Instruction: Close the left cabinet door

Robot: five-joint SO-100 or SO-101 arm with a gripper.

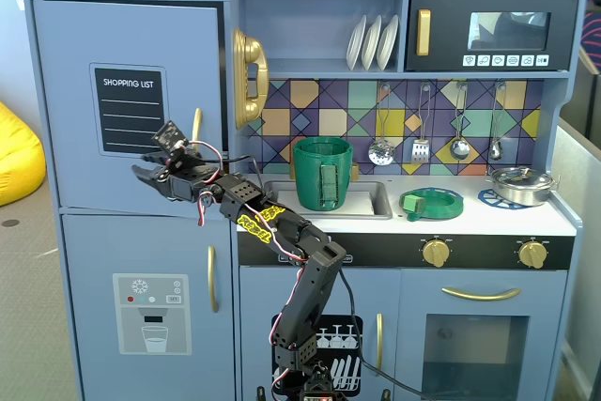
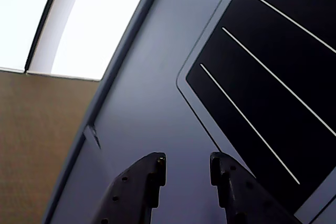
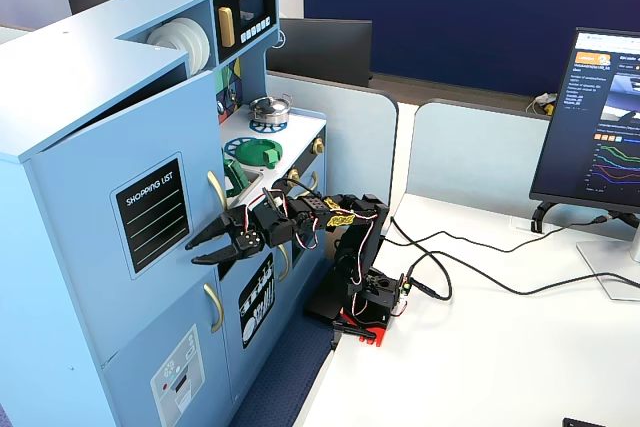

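Note:
The left cabinet door (image 1: 66, 110) is light blue, with a black "SHOPPING LIST" panel (image 1: 130, 110) and a gold handle (image 1: 196, 127). In a fixed view it (image 3: 95, 187) stands slightly ajar, with a dark gap along its top and handle side. My gripper (image 1: 150, 174) is open and empty, its tips close to the door face just below the panel, left of the handle. In the wrist view the two black fingers (image 2: 142, 182) point at the blue door face (image 2: 152, 93), with the panel (image 2: 273, 87) to the right. In the side fixed view the gripper (image 3: 200, 245) sits by the panel's lower right corner.
Below is the blue door with the dispenser graphic (image 1: 150, 312). A gold toy phone (image 1: 249, 77), a green pot (image 1: 322, 173) in the sink and the microwave (image 1: 488, 30) lie to the right. The arm's base (image 3: 365, 297) stands on a white desk with cables and a monitor (image 3: 600, 117).

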